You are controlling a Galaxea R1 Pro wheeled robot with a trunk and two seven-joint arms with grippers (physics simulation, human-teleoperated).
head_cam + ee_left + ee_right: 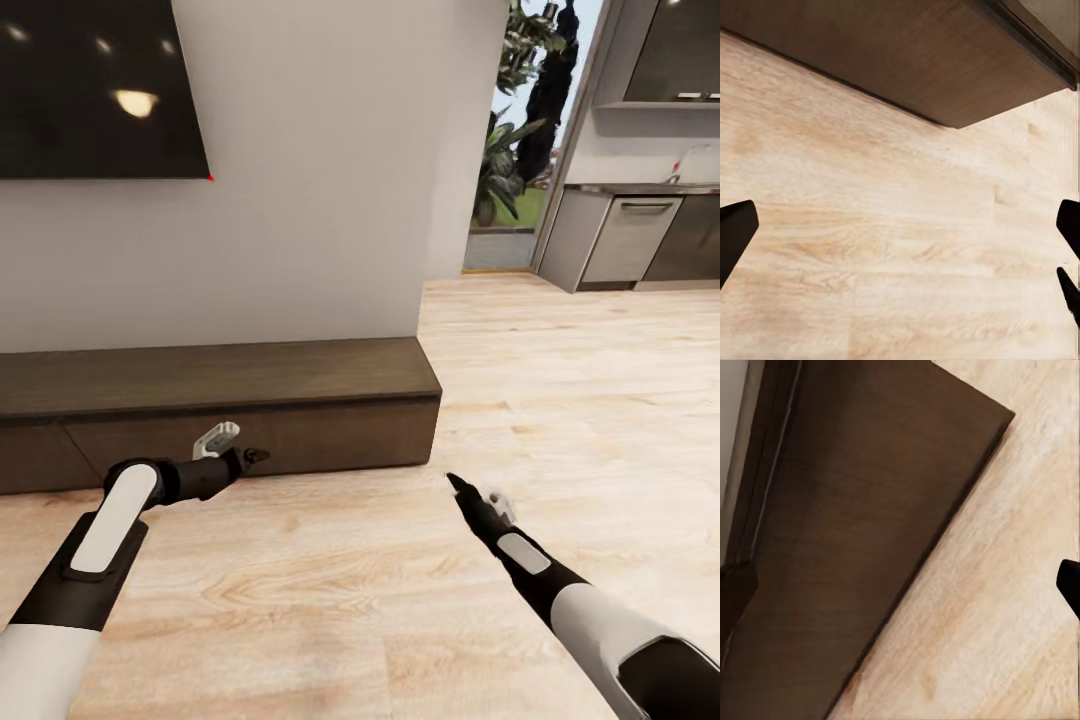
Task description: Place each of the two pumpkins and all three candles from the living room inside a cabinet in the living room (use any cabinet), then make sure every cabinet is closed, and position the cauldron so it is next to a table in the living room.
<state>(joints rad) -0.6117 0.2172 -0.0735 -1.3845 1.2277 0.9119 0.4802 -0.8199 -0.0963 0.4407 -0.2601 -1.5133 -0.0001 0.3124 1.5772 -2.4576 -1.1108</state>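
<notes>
Directly ahead of me, the cabinet (250,395) sits low against the white wall (320,200), a long dark-brown wood unit with flat handle-less fronts, all of them flush and shut as far as I can see from the head view. Its right end lines up with the wall's corner, and light wooden floor (420,600) runs from its base toward me.

My left gripper (250,457) hovers low, just in front of the cabinet's front panel, pointing to the right along it. Through the left wrist view its dark fingertips (736,229) sit at opposite edges of the picture, spread wide apart with nothing between them but floorboards, and the cabinet's (907,60) lower edge crosses above.

My right gripper (468,492) hangs over bare floor, well clear of the cabinet's right end, pointing up and to the left. I see both dark fingertips (1069,585) in its wrist view, at opposite edges of the frame, so it is open; nothing shows held there. That same view takes in the cabinet's (855,547) brown front at an angle.

Above the cabinet a black television (95,85) hangs on the wall. Off to the right are grey kitchen units (625,235) and a window with leafy plants (510,150).
</notes>
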